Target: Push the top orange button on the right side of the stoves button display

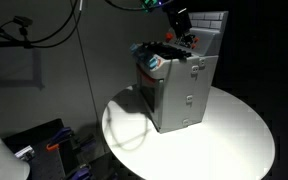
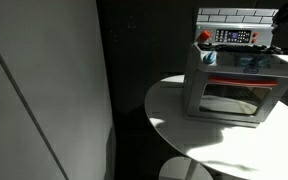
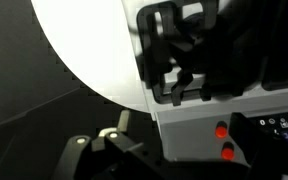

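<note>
The grey toy stove (image 1: pixel 179 95) stands on a round white table (image 1: pixel 234 135), with its oven door facing the camera in an exterior view (image 2: pixel 234 85). The dark button display (image 2: pixel 232 36) sits in front of the white tiled back wall (image 2: pixel 234 14). My gripper (image 1: pixel 181 22) hovers over the stove's top rear. In the wrist view the gripper (image 3: pixel 179 150) looks open and empty. Between its fingers is a pale panel with two orange-red buttons (image 3: pixel 221 130) (image 3: pixel 227 152), and the display (image 3: pixel 282 125) lies at the right edge. I see no contact with a button.
Black burner grates (image 3: pixel 184 45) fill the top of the wrist view. The table's edge (image 2: pixel 169 105) runs close to the stove's rear. Cables hang from above, a dark case sits low down, and a pale wall panel (image 2: pixel 44 90) stands to one side.
</note>
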Available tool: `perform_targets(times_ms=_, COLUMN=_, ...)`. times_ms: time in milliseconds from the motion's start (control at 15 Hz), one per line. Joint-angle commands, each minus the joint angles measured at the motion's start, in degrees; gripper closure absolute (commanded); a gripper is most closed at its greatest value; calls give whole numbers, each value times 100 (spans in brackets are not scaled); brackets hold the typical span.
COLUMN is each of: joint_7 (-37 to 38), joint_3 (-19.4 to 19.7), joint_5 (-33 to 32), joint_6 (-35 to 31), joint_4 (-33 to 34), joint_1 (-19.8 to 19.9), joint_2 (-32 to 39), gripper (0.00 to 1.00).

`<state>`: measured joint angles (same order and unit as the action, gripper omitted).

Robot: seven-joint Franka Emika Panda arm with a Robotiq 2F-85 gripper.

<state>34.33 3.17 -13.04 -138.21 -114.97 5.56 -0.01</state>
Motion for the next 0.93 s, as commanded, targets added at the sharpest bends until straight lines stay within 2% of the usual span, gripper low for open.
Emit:
perform_targets(times_ms=0, joint_7=497, joint_3=63, joint_5=-366, joint_6=74, joint_4=495, joint_1=-57, joint_2=354, gripper=0)
perform_targets(times_ms=400, joint_7=1018, joint_3=158, joint_5=-766, joint_6=121, joint_4=922, joint_1=-194, joint_2=721, gripper=0)
perform_targets(times_ms=867, joint_7=1274, joint_3=268, joint_5=-910, joint_6=147, joint_4=1140, joint_1=-386, joint_2=984, gripper=0)
